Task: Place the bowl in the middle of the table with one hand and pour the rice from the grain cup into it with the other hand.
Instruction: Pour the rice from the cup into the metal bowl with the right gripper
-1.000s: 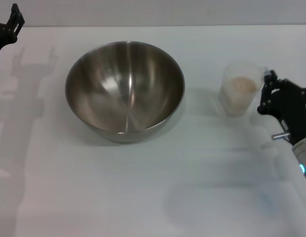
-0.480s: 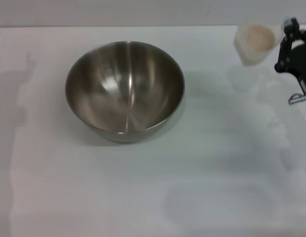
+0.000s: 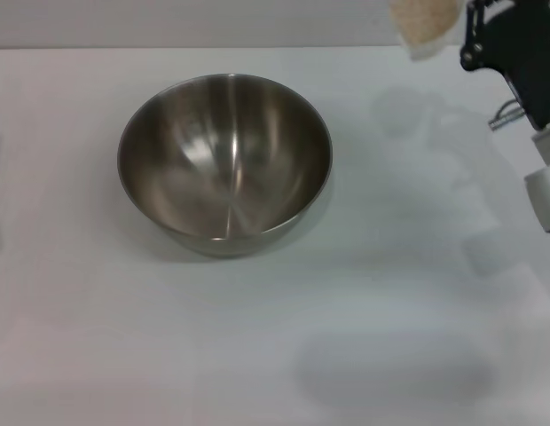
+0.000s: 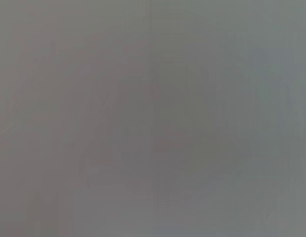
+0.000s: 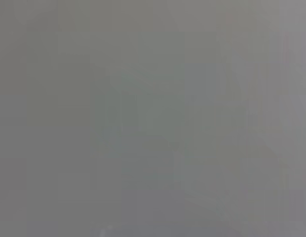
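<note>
We see the bowl (image 3: 225, 164) standing upright on the table (image 3: 257, 355), left of the middle of the head view, its shiny inside bare of grains. Well apart from it, up at the far right corner of that view, the grain cup (image 3: 424, 25) is raised off the tabletop and cut by the frame's upper edge, so only its lower part shows; the rice (image 3: 423, 13) fills it as a pale beige mass behind the clear wall. Just beside the cup on its right is the right gripper (image 3: 475, 31), a black assembly whose fingers meet the cup's side where the handle would be; we read it as clamped on the cup, though the contact itself sits at the frame's edge. A soft shadow of cup and arm lies on the white surface between the cup and the bowl. Only the head view shows any of this: both wrist views give us a flat, featureless grey field. We find the left gripper in none of the three views.
</note>
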